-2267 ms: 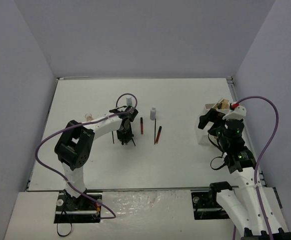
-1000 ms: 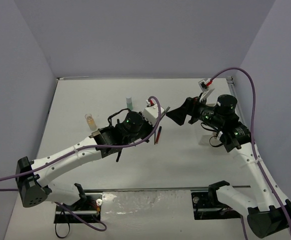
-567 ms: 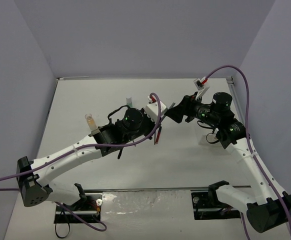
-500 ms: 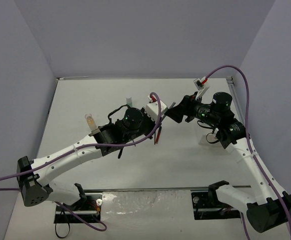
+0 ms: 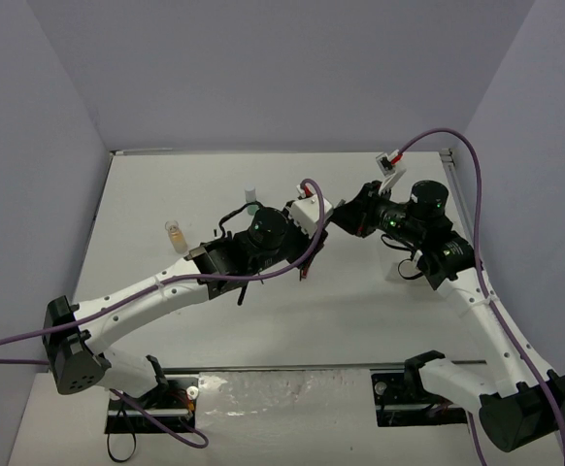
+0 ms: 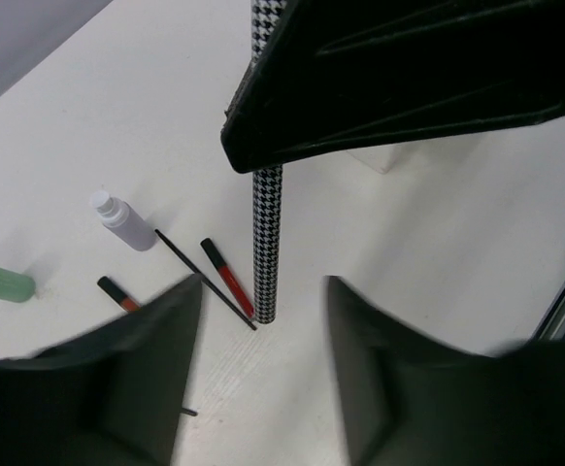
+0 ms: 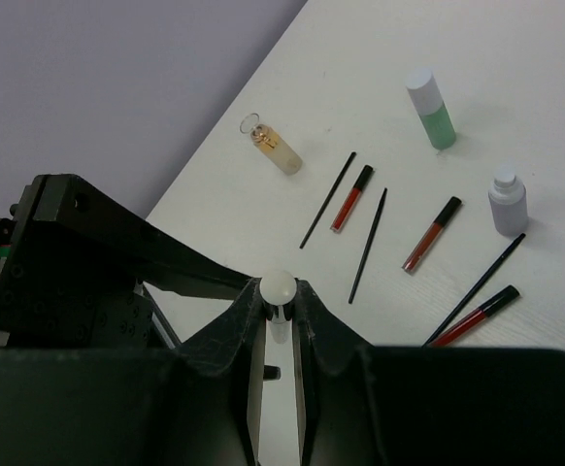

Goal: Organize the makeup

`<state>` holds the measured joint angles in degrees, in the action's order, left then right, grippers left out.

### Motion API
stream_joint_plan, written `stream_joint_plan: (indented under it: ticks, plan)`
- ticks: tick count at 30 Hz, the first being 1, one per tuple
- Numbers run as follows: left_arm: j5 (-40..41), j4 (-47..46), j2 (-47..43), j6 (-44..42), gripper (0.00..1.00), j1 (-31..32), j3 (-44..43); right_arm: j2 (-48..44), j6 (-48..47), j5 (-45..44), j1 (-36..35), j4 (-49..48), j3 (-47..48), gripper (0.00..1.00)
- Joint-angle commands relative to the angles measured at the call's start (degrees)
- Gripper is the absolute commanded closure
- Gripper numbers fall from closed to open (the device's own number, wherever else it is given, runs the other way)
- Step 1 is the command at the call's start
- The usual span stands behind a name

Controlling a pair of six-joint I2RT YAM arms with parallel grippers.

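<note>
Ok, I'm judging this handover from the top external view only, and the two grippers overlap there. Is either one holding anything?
Observer: Yes. The right gripper is clamped on a thin black-and-white houndstooth stick, just below its white rounded cap.
Operator: And the left gripper, has it closed on the stick too?
Observer: No. The left gripper is open, with clear gaps either side of the stick's lower end.
</note>
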<state>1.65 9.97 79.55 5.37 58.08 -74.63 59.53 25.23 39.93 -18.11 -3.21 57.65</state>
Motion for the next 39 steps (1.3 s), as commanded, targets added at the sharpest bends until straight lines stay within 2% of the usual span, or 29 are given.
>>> stream_joint_plan:
  ticks: [1, 3, 5, 10, 14, 16, 19, 22, 30, 39]
  plan:
    - [3.3, -3.9, -1.3, 1.2, 0.37, 0.3, -2.1, -0.6, -2.1, -4.2, -0.5, -3.3, 0.7, 1.0]
    - [4.7, -3.1, -1.6, 1.6, 0.2, 0.2, -1.7, -0.6, -3.6, -7.7, -0.5, -1.9, 1.3, 1.0]
    - [7.2, -1.6, -2.3, 3.0, 0.05, -0.4, -1.3, -0.7, -5.5, -14.8, -0.4, -0.3, 2.0, 1.0]
    - [8.6, 3.4, -5.6, 8.0, 0.03, -5.3, 0.5, -0.2, -9.7, -34.3, -0.1, 0.6, 2.8, 1.0]
    - [8.4, 12.8, -10.9, 12.8, 0.03, -14.3, 2.2, 2.6, -12.5, -54.2, 1.3, -0.1, 4.3, 1.0]
    - [8.8, 17.1, -13.0, 13.2, 0.03, -17.7, 2.2, 4.2, -12.9, -58.1, 3.7, -2.2, 4.5, 1.0]
    - [10.2, 24.5, -17.5, 13.0, 0.03, -22.4, 2.1, 5.9, -11.7, -60.1, 8.4, -6.1, 4.0, 1.0]
    - [11.9, 27.2, -21.6, 11.7, 0.03, -25.8, 3.5, 8.3, -11.8, -62.6, 10.6, -9.8, 3.3, 1.0]
    - [13.2, 24.7, -28.4, 9.7, 0.03, -30.2, 13.4, 16.2, -12.8, -63.5, 13.7, -15.3, 3.4, 1.0]
    - [11.3, 25.3, -28.2, 10.4, 0.03, -32.7, 14.8, 21.4, -11.4, -61.1, 14.8, -18.5, 0.3, 1.0]
